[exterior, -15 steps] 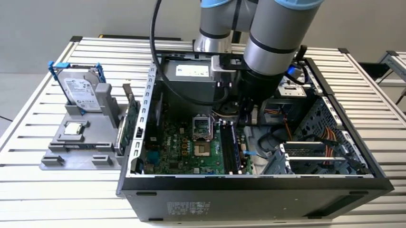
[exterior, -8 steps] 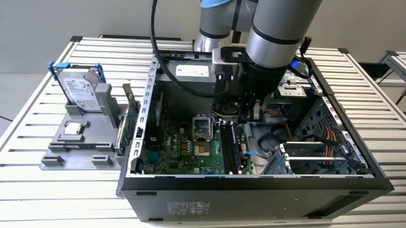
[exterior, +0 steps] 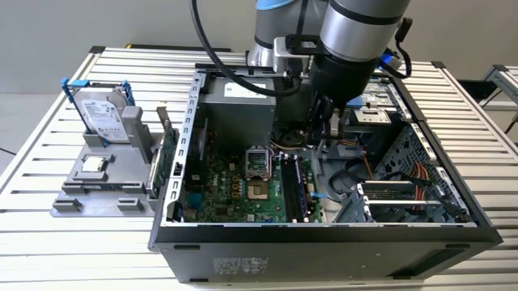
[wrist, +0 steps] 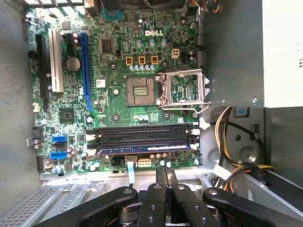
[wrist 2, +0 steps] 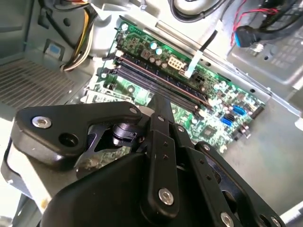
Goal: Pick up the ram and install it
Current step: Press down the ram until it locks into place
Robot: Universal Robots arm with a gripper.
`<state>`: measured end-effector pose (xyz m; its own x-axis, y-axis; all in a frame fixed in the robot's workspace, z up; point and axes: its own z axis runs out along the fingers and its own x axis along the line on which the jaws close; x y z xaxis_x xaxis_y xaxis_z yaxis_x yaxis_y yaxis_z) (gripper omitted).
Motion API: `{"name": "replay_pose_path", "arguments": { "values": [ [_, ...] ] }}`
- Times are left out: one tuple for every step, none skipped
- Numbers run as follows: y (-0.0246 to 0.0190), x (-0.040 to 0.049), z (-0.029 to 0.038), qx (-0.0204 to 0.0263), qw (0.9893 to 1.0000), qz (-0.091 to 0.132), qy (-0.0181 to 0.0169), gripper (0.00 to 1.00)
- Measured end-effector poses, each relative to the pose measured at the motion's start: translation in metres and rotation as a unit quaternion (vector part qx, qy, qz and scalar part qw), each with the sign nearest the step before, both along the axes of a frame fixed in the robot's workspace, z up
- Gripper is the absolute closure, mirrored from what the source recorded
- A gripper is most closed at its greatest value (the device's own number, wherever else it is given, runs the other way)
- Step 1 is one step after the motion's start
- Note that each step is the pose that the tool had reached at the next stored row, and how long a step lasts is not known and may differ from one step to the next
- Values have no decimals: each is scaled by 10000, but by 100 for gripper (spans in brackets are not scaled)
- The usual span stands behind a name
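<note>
Inside the case | fingers pressed together, empty | ram seated in slot

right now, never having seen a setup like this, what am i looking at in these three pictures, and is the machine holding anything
It is a robot arm reaching down into an open computer case that lies on a slatted metal table. One picture is taken from a camera standing off the arm. The other two come from cameras riding near its wrist, looking past the black gripper at the green main board.

On the exterior view's left, a grey holder carries an upright hard drive.

The gripper's fingers look closed together with nothing between them. The ram appears to sit in one of the long slots just beyond them.
</note>
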<state>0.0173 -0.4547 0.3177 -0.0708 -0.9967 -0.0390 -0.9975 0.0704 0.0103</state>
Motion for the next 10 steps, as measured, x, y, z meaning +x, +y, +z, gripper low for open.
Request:
{"name": "replay_pose_path", "arguments": {
  "values": [
    [0, 0, 39, 0, 10000, 0, 0, 100],
    [0, 0, 78, 0, 10000, 0, 0, 100],
    [0, 0, 118, 0, 10000, 0, 0, 100],
    [0, 0, 158, 0, 10000, 0, 0, 100],
    [0, 0, 202, 0, 10000, 0, 0, 100],
    [0, 0, 243, -1, 10000, 0, 0, 100],
    [0, 0, 285, 0, 10000, 0, 0, 100],
    [0, 0, 326, 1, 10000, 0, 0, 100],
    [0, 0, 366, -1, 10000, 0, 0, 100],
    [0, 0, 406, 0, 10000, 0, 0, 100]
  ]
}}
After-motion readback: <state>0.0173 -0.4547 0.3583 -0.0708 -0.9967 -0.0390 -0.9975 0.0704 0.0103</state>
